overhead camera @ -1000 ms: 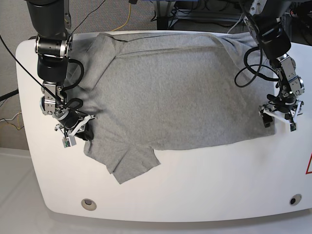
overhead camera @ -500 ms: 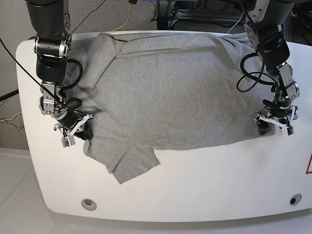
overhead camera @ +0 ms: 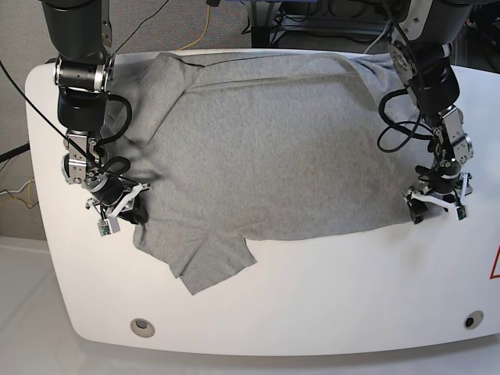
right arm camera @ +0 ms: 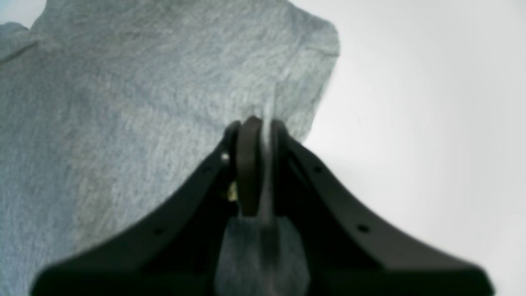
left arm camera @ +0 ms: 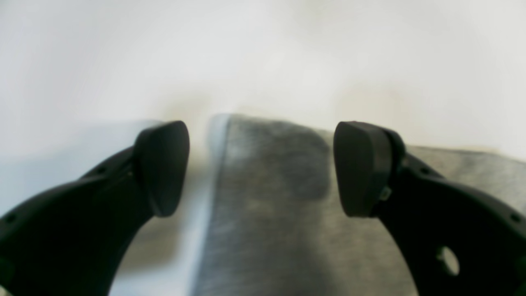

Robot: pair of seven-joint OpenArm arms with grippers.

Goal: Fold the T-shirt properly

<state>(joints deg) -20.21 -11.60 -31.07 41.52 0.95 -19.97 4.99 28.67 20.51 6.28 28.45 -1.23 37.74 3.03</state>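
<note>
A plain heather-grey T-shirt point(overhead camera: 266, 148) lies spread flat across the white desk point(overhead camera: 328, 305), its soft knit free of any print. The body runs side to side along the desk's far half, its top edge reaching the far rim. One short sleeve juts toward the desk's near edge at the left of the base view, lying creased and slightly turned. A long straight edge faces the near side of the desk. Light wrinkles ripple the cloth near the left end; the right end lies creased at its far corner.
</note>
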